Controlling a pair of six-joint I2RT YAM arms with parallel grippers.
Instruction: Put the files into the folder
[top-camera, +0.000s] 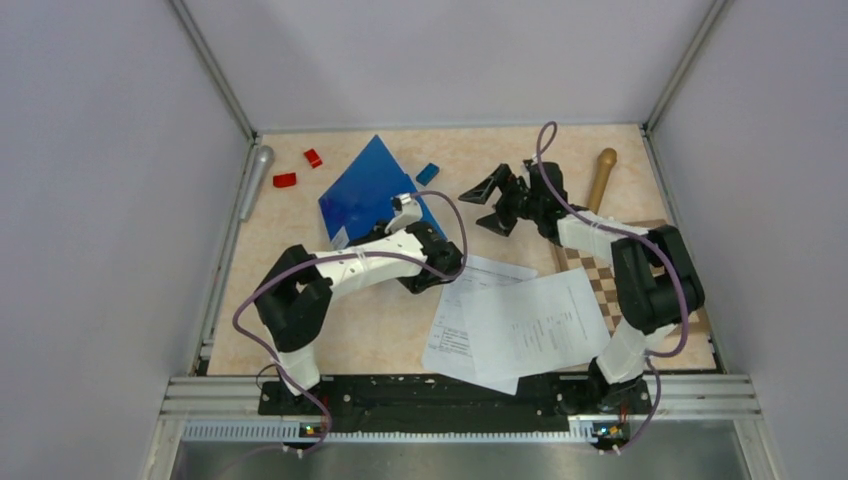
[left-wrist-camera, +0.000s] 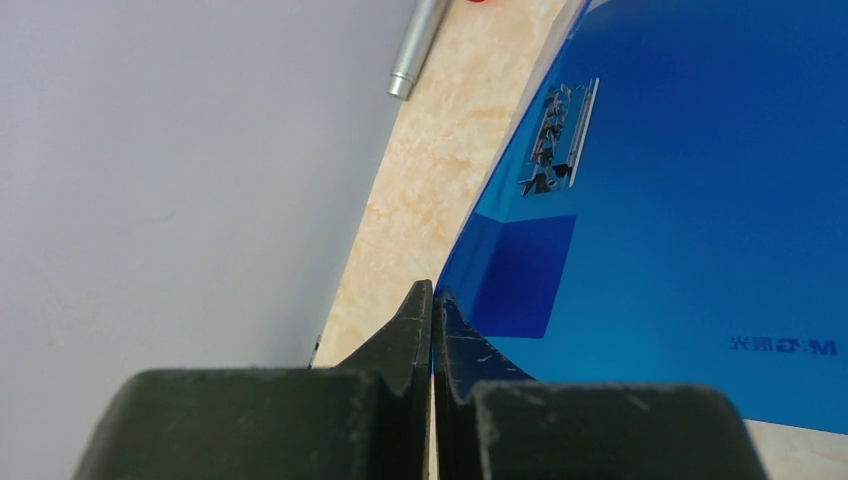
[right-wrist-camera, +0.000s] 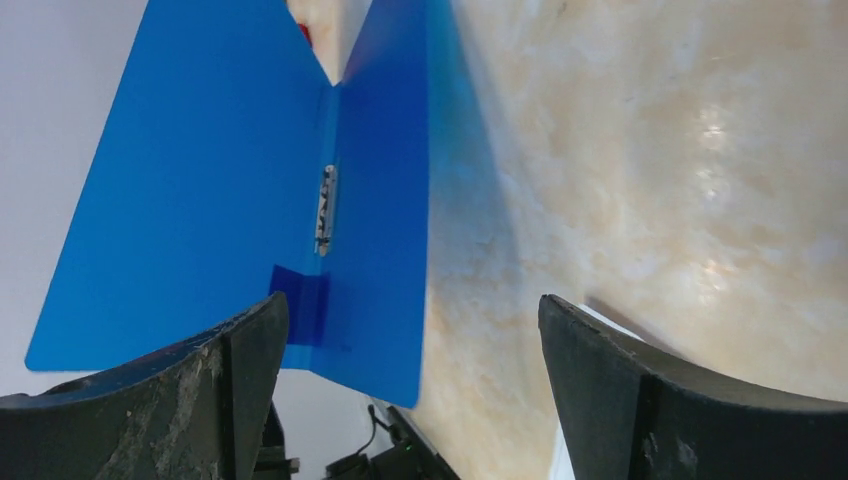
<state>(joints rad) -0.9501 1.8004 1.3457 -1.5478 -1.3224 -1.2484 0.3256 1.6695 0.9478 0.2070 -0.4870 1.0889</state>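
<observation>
Folder (top-camera: 365, 190) held open at the far left of the table (top-camera: 300, 330); files (top-camera: 530, 320) lie near the front edge.
Left gripper (left-wrist-camera: 432, 295) is pinched fully closed on the edge of one blue cover, which stands raised, exposing the metal clip (right-wrist-camera: 324, 210) inside. Right gripper (top-camera: 485, 207) hovers just right of the folder, fingers spread wide, holding nothing. The sheets partly overlap a checkered board (top-camera: 590, 275).
</observation>
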